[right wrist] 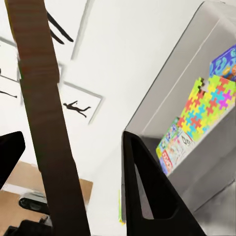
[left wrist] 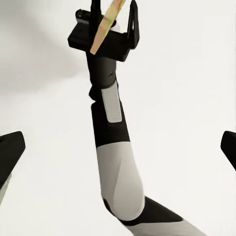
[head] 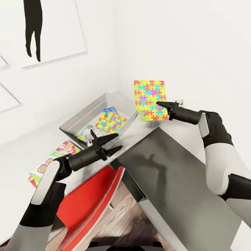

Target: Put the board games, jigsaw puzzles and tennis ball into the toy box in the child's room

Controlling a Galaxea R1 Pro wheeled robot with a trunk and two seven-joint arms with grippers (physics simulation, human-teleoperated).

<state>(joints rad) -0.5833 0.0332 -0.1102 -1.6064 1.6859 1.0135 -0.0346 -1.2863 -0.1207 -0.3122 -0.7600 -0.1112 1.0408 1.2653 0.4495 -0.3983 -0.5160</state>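
My right gripper is shut on a jigsaw puzzle, holding it upright in the air just right of the toy box. In the right wrist view this puzzle's brown back stands between the fingers. The grey toy box sits on the table and holds a second jigsaw puzzle and a board game. My left gripper hangs open and empty in front of the box. The left wrist view shows the held puzzle edge-on. The tennis ball is out of view.
Lettered board game boxes lie on the table left of the toy box. A red chair stands under the table's front edge. White walls with a black silhouette print close in behind the box.
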